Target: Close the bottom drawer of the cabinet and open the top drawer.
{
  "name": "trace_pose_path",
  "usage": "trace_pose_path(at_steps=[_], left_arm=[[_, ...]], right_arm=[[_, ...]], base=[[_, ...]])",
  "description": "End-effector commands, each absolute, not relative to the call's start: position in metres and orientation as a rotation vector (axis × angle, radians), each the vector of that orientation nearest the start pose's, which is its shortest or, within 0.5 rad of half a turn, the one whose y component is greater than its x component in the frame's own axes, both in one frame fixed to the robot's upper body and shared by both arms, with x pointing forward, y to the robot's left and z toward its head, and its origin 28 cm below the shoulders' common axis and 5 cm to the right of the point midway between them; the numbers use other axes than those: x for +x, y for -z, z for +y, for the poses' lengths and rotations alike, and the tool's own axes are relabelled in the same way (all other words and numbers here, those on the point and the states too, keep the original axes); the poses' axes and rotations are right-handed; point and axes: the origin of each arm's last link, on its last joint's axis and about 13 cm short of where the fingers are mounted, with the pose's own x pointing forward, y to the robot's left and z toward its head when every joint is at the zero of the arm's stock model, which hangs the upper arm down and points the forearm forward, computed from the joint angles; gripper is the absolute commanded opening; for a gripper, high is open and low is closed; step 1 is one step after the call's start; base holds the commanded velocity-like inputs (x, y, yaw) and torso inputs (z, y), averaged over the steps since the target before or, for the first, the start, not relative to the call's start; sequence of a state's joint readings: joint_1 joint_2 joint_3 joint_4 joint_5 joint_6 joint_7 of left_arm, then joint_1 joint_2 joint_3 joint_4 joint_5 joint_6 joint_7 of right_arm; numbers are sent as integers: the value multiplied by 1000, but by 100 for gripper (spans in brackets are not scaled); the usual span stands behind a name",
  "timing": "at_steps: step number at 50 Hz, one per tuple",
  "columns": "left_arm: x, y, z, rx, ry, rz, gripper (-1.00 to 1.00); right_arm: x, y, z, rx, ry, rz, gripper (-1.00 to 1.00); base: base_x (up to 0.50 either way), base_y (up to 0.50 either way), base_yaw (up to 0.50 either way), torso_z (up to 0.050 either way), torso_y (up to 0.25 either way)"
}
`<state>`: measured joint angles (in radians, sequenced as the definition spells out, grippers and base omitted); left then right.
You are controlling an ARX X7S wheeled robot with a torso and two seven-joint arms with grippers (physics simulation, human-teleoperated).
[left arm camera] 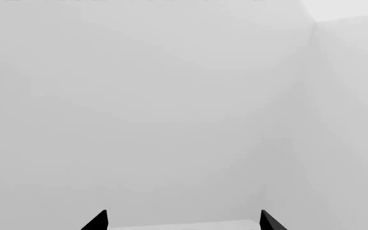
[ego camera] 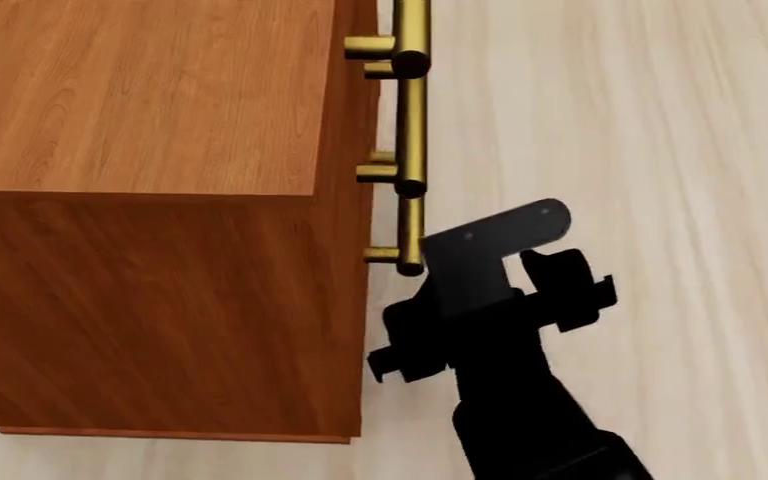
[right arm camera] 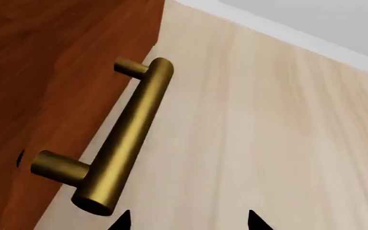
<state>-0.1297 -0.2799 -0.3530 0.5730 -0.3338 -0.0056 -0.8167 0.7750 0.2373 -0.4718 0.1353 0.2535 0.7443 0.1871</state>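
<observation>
The reddish-brown cabinet (ego camera: 144, 100) fills the left of the head view, seen from above. Three brass bar handles stack along its front edge: the top drawer's handle (ego camera: 411, 40), the middle one, and the bottom drawer's handle (ego camera: 411, 245). All three fronts look flush. My right gripper (ego camera: 488, 318) hangs just in front of the lowest handle. In the right wrist view that brass handle (right arm camera: 130, 139) juts from the wood front (right arm camera: 43, 72), slightly off to one side of my open right gripper (right arm camera: 189, 223), which holds nothing. My left gripper (left arm camera: 184, 223) is open and faces only white walls.
Pale wood-plank floor (ego camera: 651, 150) spreads in front of the cabinet. A white baseboard and grey wall (right arm camera: 312, 28) lie beyond the floor in the right wrist view. White walls meeting in a corner (left arm camera: 312, 57) fill the left wrist view.
</observation>
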Motion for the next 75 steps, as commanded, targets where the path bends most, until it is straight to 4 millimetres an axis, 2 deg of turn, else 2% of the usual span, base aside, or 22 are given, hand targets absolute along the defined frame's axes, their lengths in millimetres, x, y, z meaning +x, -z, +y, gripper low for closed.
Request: trace_pose_path(at_steps=[1, 2, 4, 8, 9, 17, 22, 26, 27, 31, 35, 42, 51, 54, 61, 67, 75], left_arm=[[202, -183, 305, -283, -933, -743, 100], [202, -174, 305, -283, -932, -743, 100], [201, -182, 304, -278, -934, -747, 100], [201, -182, 305, -283, -934, -747, 100], [201, -182, 305, -282, -934, -748, 100], [201, -182, 305, -283, -934, -749, 100], [201, -182, 304, -282, -935, -748, 100], [201, -182, 305, -283, -936, -749, 100], [201, -175, 305, -284, -936, -749, 100], [201, -182, 305, -285, -935, -750, 100], [201, -182, 305, -281, -937, -744, 100], [202, -182, 305, -278, -938, -745, 100], [202, -182, 304, -277, -937, -744, 100], [202, -182, 304, -276, -936, -744, 100], [202, -182, 304, -276, -934, -745, 100], [202, -183, 304, -275, -934, -745, 100], [201, -183, 304, -269, -933, -747, 100]], right_arm=[[369, -140, -83, -287, -179, 205, 100], [371, -141, -82, -280, -187, 204, 100], [371, -142, -80, -258, -223, 209, 100], [369, -143, -77, -195, -278, 237, 100], [368, -141, -76, -239, -260, 218, 100], [363, -143, -88, -249, -180, 212, 100], [350, -148, -97, -233, -135, 232, 100], [331, -147, -102, -229, -125, 242, 100], [323, -147, -105, -228, -118, 244, 100], [307, -149, -111, -183, -82, 262, 100], [283, -149, -118, -166, -73, 254, 100], [257, -147, -128, -116, -61, 223, 100], [221, -178, -135, 71, -114, 108, 100], [205, -194, -134, 185, -179, 49, 100], [184, -219, -136, 446, -299, 25, 100], [176, -235, -142, 661, -363, 32, 100], [175, -250, -149, 812, -391, 25, 100]], base=[[36, 7, 18, 0, -9], [36, 9, 21, 0, -11], [36, 10, 24, 0, -11], [35, 11, 26, 0, -11], [35, 12, 28, 0, -12], [34, 12, 29, 0, -12], [27, 11, 26, 0, -12], [8, 7, 16, 0, -5], [0, 0, 7, 0, 0], [0, 0, 0, 0, 0], [0, 0, 0, 0, 0], [0, 0, 0, 0, 0], [0, 0, 0, 0, 0], [0, 0, 0, 0, 0], [0, 0, 0, 0, 0], [0, 0, 0, 0, 0], [0, 0, 0, 0, 0]])
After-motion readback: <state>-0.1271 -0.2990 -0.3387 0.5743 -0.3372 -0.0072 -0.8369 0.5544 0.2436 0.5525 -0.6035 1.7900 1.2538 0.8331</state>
